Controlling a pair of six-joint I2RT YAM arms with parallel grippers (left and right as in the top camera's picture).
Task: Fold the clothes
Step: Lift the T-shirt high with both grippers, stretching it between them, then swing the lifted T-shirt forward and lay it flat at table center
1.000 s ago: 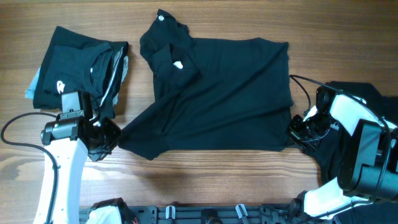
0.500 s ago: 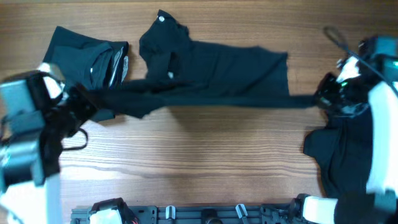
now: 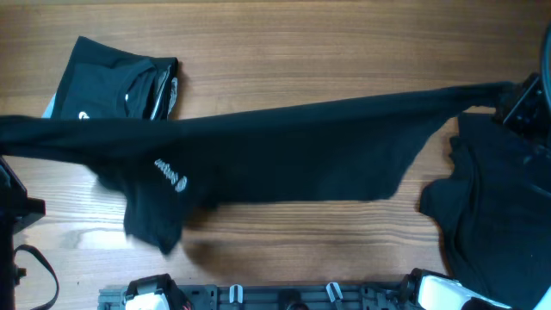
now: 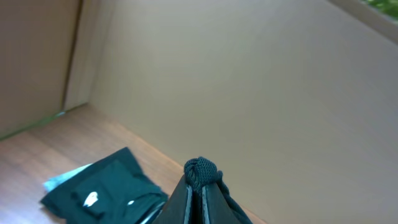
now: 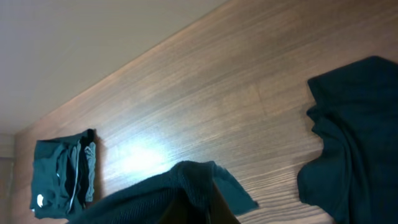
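Observation:
One black shirt (image 3: 284, 155) of the clothes hangs stretched wide above the wooden table (image 3: 301, 52), held by its two ends. A small white print (image 3: 170, 174) shows on its hanging left part. My left gripper (image 4: 200, 186) is shut on a bunched corner of the fabric (image 4: 201, 169); in the overhead view that end runs off the left edge. At the far right, my right gripper (image 3: 519, 101) is shut on the other corner (image 5: 196, 177), which drapes over its fingers.
A folded stack of black clothes (image 3: 112, 86) lies at the back left, also visible from the left wrist (image 4: 99, 193) and the right wrist (image 5: 62, 177). An unfolded black garment (image 3: 499, 207) lies crumpled at the right (image 5: 354, 130). A rail (image 3: 284, 297) lines the front edge.
The shirt lay flat on the table a second ago. Both grippers have risen and pulled apart, and it now hangs taut in the air between them.

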